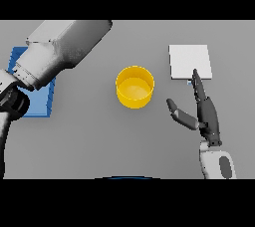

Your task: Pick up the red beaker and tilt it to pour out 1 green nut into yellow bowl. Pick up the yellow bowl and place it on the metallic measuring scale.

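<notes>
The yellow bowl [135, 87] stands upright in the middle of the table, and I see only yellow inside it. To its right and a little farther back lies the pale square measuring scale [190, 61]. My right hand [207, 116] rests right of the bowl, just in front of the scale. It is open, with straight fingers pointing at the scale's near edge and the thumb spread toward the bowl, and it touches neither. My left forearm [60, 52] crosses the upper left, raised close to the view. Its hand is out of sight. No red beaker shows.
A blue tray [40, 99] lies at the left, mostly hidden under my left arm. Bare grey table [99, 141] spreads in front of the bowl and between the bowl and the tray.
</notes>
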